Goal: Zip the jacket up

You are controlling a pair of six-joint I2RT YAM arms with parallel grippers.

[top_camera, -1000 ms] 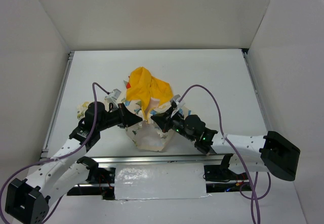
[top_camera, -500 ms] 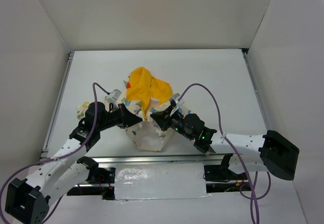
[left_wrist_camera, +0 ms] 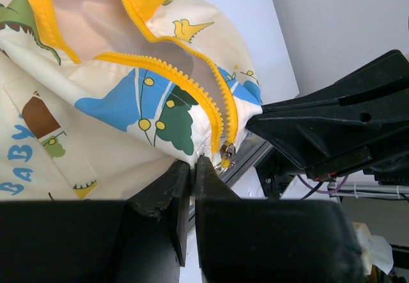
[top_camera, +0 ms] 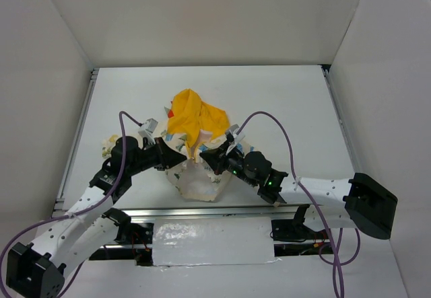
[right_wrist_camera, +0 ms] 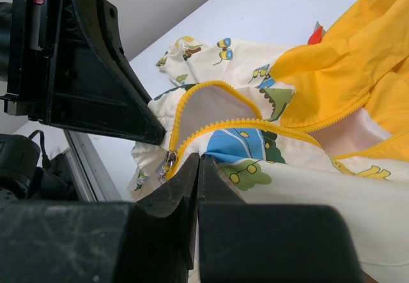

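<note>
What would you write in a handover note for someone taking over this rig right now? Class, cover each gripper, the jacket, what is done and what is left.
Left gripper: shut, pinching the jacket at its bottom edge, just beside the zipper slider.
Right gripper: shut on the jacket fabric on the other side of the slider.
Jacket: bunched on the table between the two arms, yellow hood on the far side.
Done: both sides are held near the zipper's lower end, and the teeth meet at the slider.
Left: the front gapes open above the slider, which has not yet been pulled up towards the hood.
</note>
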